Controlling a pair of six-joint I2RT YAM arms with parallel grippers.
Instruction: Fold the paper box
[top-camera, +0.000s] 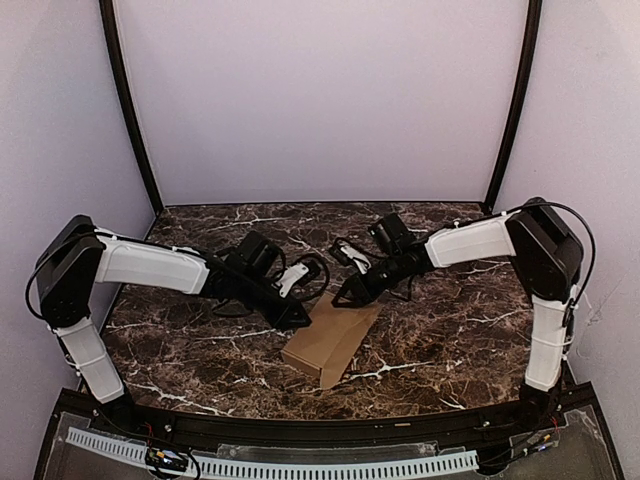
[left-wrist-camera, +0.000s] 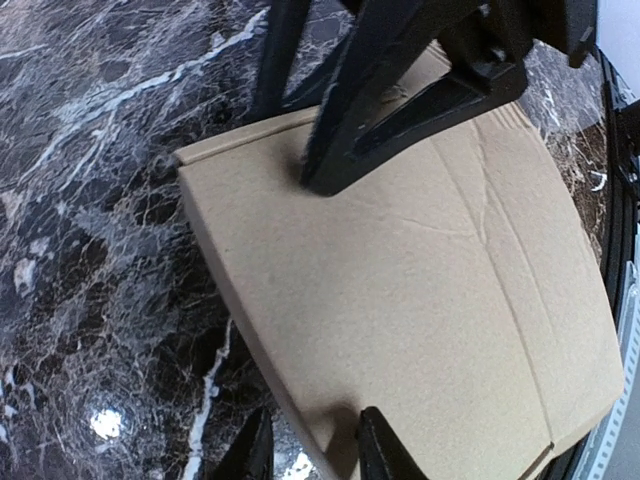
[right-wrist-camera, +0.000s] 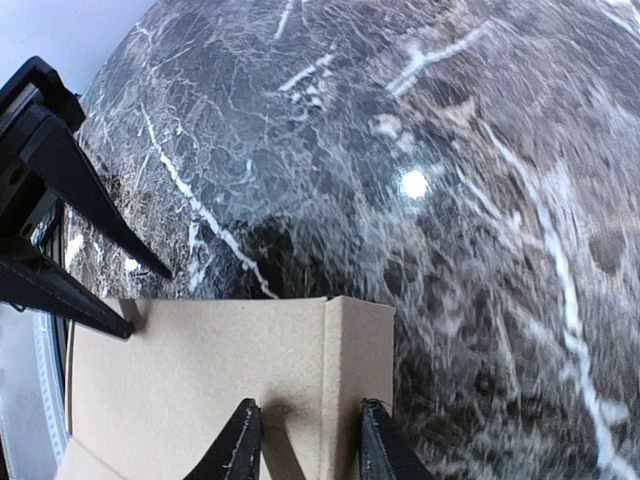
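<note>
Cardboard sits near the middle of the table (top-camera: 450, 330), towards the near edge: the box (top-camera: 330, 342) lies flat and skewed, one corner pointing at the arms.

Both arms reach inward and meet at its far end. The left gripper (top-camera: 298, 318) comes in low from the left, with one finger over the brown panel and the other outside the edge, over the marble. That looks like a hold meant to pin or steady the side while the other arm works. Whether the fingers actually pinch the edge, I cannot tell.

The right gripper (top-camera: 345, 297) comes from the opposite side and straddles the far corner. A crease runs between its fingers, with the narrow strip beyond the crease on one side and the broad panel on the other. This placement suits pressing or bending that strip along its fold. Its fingers stand partly apart around the card, and the wrist view does not show a firm clamp, so its state is also uncertain.

As a container, the box shows only its smooth, faintly creased top. The inside is hidden, and nothing can be seen in it.
</note>
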